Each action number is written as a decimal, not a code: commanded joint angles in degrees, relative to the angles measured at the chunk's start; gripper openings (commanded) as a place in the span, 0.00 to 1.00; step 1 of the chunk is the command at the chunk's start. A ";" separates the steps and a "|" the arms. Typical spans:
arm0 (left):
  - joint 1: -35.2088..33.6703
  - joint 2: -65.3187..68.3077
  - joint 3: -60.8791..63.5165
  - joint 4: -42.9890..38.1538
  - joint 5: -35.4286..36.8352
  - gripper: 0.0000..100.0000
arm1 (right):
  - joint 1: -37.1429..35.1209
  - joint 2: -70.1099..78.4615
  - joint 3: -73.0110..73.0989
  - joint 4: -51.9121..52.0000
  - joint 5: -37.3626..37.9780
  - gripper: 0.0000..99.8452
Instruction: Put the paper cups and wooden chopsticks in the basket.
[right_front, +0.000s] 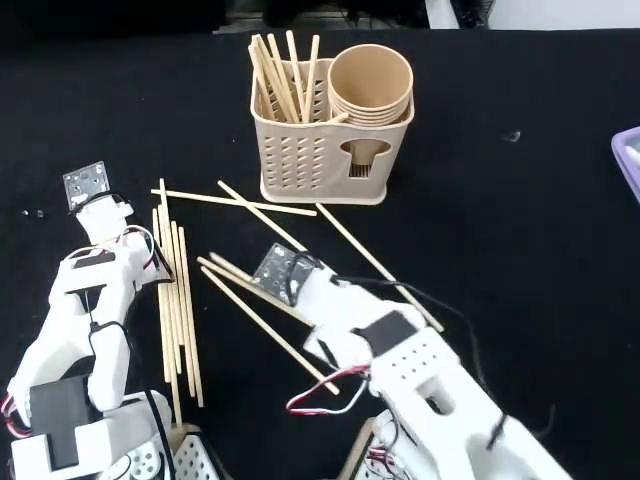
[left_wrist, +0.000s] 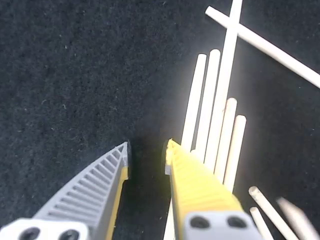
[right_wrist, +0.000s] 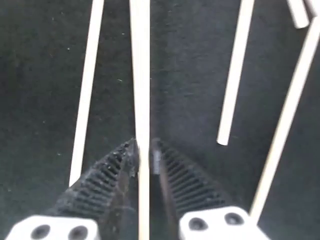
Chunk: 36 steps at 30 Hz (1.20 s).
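Nearest me, the right gripper (right_wrist: 144, 150) is clenched on a chopstick (right_wrist: 141, 75), perhaps two pressed together, lying on the black cloth (right_front: 520, 250) near the middle of the table. Off to the left, the left gripper (left_wrist: 146, 152) has its jaws parted with nothing between them, just beside the bundle of chopsticks (right_front: 178, 300). A little farther off, scattered chopsticks (right_front: 262, 214) lie crossed between the arms and the basket (right_front: 315, 160). At the far middle, the basket holds the stacked paper cups (right_front: 370, 85) in its right compartment and a sheaf of sticks (right_front: 280, 75) in its left. I'd judge the cups done and the chopsticks roughly half done. The high view lays out the basket and the whole spread. The wrist views, close on the jaws, tell the grasp from the empty gap.
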 joint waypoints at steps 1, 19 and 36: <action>0.40 -0.53 -0.31 -0.79 0.09 0.13 | -1.05 8.40 -3.65 -7.74 -2.02 0.10; 0.57 -0.53 -0.31 -0.79 0.09 0.13 | -0.79 14.81 -5.32 -11.52 -1.67 0.10; 0.57 -0.53 -0.31 -0.79 0.00 0.13 | -1.14 15.34 -3.03 -10.55 5.19 0.22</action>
